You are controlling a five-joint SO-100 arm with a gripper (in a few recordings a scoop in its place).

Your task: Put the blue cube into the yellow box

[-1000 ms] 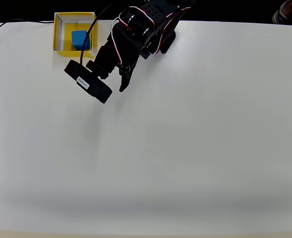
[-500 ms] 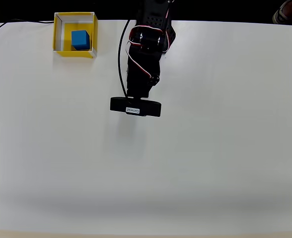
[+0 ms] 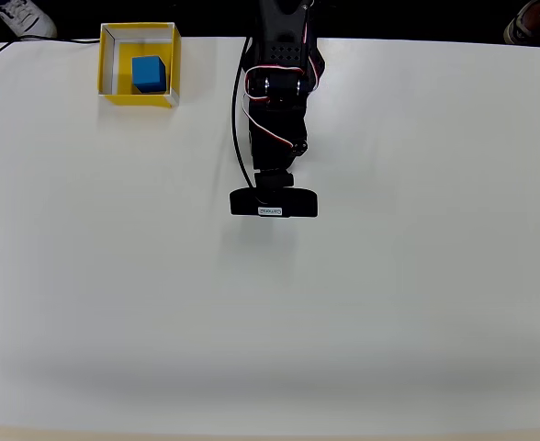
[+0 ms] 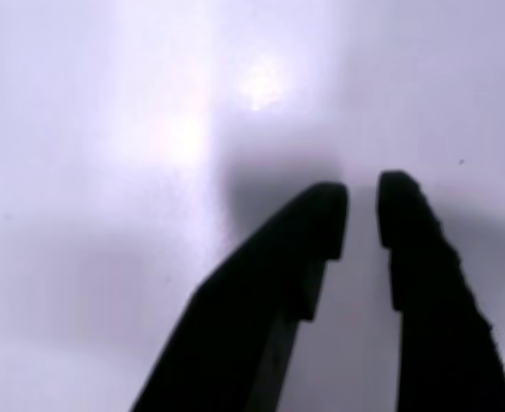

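A plain white surface [image 3: 389,276] spreads across the overhead view, with a dark strip along its top edge. On it, at the top left, the cube [image 3: 148,73] sits inside the box [image 3: 106,62], resting on the yellow floor toward the box's right and lower side, its right face close to the right wall. The box stands square to the picture, its pale-edged walls upright, right at the top edge of the surface.

The arm [image 3: 278,101] reaches down from the top edge near the middle of the overhead view, black with red and white wires along it, and ends at a black bar-shaped camera housing [image 3: 274,203] lying crosswise. The tool sits under this housing in that view, so its fingers cannot be made out there. The cube and box lie well apart from it, up and to the left, with bare white surface between.

In the wrist view the tool [image 4: 360,210] shows as two dark fingers [image 4: 313,232] rising from the bottom edge, their tips nearly together with only a narrow slit between them. Nothing is held between them; behind them is only the blurred, glossy surface with a bright reflection above and the tool's soft shadow around the tips.

A shoe shows at each top corner of the overhead view, one at the left [image 3: 17,18] and one at the right [image 3: 536,20], beyond the surface.
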